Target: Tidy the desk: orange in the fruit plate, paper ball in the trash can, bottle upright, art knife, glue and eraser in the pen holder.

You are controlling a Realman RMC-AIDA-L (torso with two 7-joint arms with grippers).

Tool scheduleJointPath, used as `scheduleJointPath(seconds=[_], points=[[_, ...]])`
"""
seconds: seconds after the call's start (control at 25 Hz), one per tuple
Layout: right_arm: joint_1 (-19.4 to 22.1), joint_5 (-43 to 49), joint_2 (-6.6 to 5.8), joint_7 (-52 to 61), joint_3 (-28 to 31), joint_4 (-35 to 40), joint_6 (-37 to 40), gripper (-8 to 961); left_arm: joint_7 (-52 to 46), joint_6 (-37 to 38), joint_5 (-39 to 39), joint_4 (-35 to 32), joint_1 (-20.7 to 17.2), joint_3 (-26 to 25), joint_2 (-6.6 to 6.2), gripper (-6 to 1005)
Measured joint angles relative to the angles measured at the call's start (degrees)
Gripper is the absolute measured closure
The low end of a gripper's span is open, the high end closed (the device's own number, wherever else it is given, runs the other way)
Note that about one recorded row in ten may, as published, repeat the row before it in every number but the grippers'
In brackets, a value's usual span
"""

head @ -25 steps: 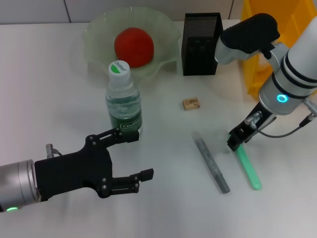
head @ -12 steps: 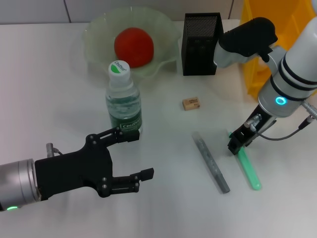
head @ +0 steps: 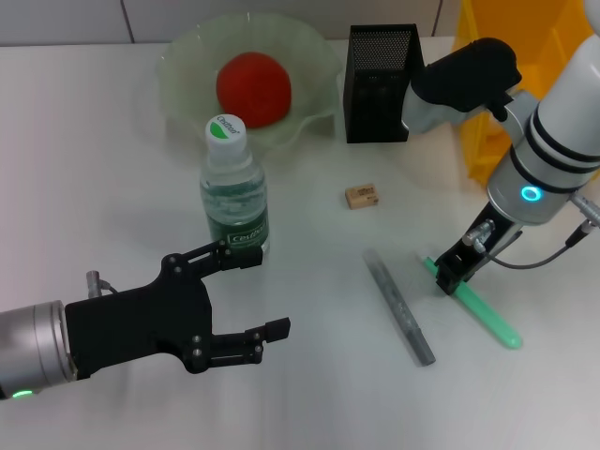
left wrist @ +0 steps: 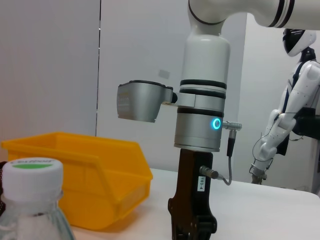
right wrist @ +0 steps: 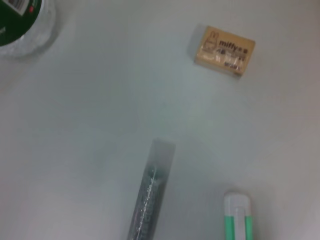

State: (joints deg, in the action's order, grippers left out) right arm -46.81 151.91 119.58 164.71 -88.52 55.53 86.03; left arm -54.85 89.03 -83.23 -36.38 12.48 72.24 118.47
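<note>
The orange (head: 253, 87) lies in the pale green fruit plate (head: 178, 67) at the back. In front of the plate the bottle (head: 233, 192) stands upright; its white cap (left wrist: 32, 175) fills a corner of the left wrist view. The tan eraser (head: 361, 196) (right wrist: 223, 50) lies on the table before the black mesh pen holder (head: 380, 84). A grey translucent stick (head: 400, 307) (right wrist: 150, 195) and a green stick (head: 478, 307) (right wrist: 237, 217) lie further forward; which is art knife and which glue I cannot tell. My right gripper (head: 452, 274) is down over the green stick's upper end. My left gripper (head: 258, 292) hovers open just in front of the bottle. The paper ball is out of view.
The yellow trash can (head: 480, 141) (left wrist: 75, 175) stands at the back right, behind my right arm (left wrist: 200, 125). The pen holder stands close to the plate's right rim.
The green stick has swung under my right gripper: its free end moved right, and its other end now shows left of the gripper. The left arm has not moved.
</note>
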Motion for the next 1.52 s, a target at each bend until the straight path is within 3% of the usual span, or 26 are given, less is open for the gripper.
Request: scheduleJointPath(seconds=[0.2, 0.44, 0.52, 0.56, 0.6, 0.68, 0.72, 0.84, 1.04, 1.16, 1.32, 1.52], points=[[2.2, 0.0, -0.26, 0.0, 1.1, 6.9, 1.9, 775, 0.0, 0.0, 0.0, 0.0, 0.0, 0.0, -0.01, 140], [9.9, -1.5, -0.35, -3.6, 12.8, 29.5, 3.1, 780, 0.0, 0.3, 0.4, -0.3, -0.2, 0.0, 0.01, 140], [13.8, -5.6, -0.25, -7.6, 16.4, 36.2, -0.6, 779, 0.0, 0.3, 0.4, -0.1, -0.1, 0.0, 0.01, 140], [19.5, -14.5, -0.26, -14.3, 18.0, 40.4, -9.0, 779, 0.0, 0.3, 0.4, -0.1, -0.1, 0.0, 0.01, 140], [19.5, -14.5, -0.26, -14.3, 18.0, 40.4, -9.0, 779, 0.0, 0.2, 0.4, -0.1, -0.1, 0.0, 0.04, 140], [24.9, -26.7, -0.25, -24.4, 17.9, 40.5, -19.5, 779, 0.0, 0.0, 0.1, 0.0, -0.1, 0.1, 0.1, 140], [27.9, -36.2, -0.21, -33.2, 17.4, 38.7, -25.5, 779, 0.0, 0.0, 0.1, 0.0, -0.1, 0.1, 0.11, 140], [30.6, -58.1, -0.08, -55.6, 16.7, 30.1, -33.0, 779, 0.0, 0.0, 0.1, 0.1, -0.1, 0.1, 0.18, 140], [25.4, -85.2, -0.28, -86.3, 17.2, 7.4, -33.2, 779, -0.1, 0.0, 0.2, 0.1, -0.1, 0.0, 0.11, 140], [19.9, -91.3, -0.4, -96.2, 17.7, -6.0, -32.7, 779, -0.3, 0.0, 0.1, 0.1, 0.1, 0.0, 0.1, 140], [12.1, -92.1, -0.41, -104.9, 20.2, -20.7, -32.8, 779, -0.3, 0.0, 0.1, 0.1, 0.2, 0.0, 0.09, 140], [6.9, -92.3, -0.1, -111.6, 22.0, -30.1, -34.9, 780, -0.3, 0.0, 0.2, 0.1, 0.2, 0.0, 0.09, 140]])
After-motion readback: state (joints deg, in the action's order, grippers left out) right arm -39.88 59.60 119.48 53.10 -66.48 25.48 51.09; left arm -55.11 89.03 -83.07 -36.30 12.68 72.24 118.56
